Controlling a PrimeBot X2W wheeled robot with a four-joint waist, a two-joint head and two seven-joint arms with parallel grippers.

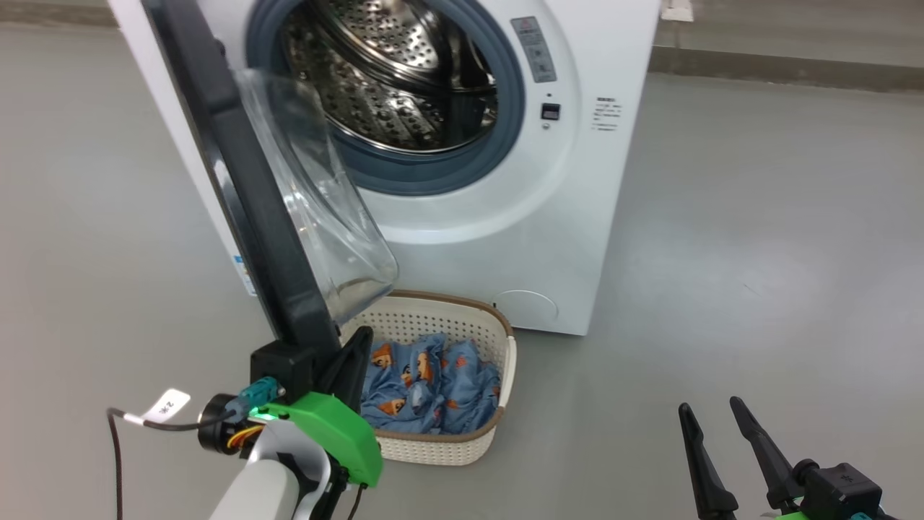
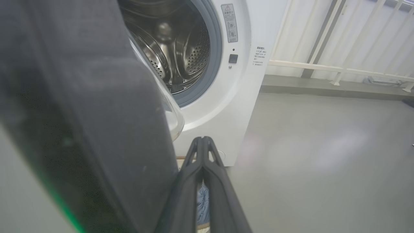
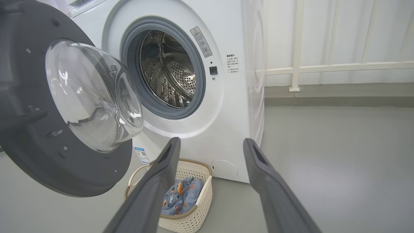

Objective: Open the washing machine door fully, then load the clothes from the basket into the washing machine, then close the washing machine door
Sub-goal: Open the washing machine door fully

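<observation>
The clothes (image 1: 426,386) are held in the basket (image 1: 505,347), set on the floor (image 1: 722,253) just before the washing machine (image 1: 548,238), below its steel drum (image 1: 390,79). The washing machine door (image 1: 245,195) is swung open above the basket's left end. The left gripper (image 1: 359,339) is clenched just beside the door's lower edge; the right gripper (image 1: 709,406) is spread wide, grasping nothing, well apart. The door, edge-on in the head view, is shown face-on above a blue label (image 3: 141,154) in the right wrist view.

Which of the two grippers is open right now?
The right gripper, low right in the head view, fingers spread apart. The left gripper, beside the washing machine door, has its fingers pressed together.
</observation>
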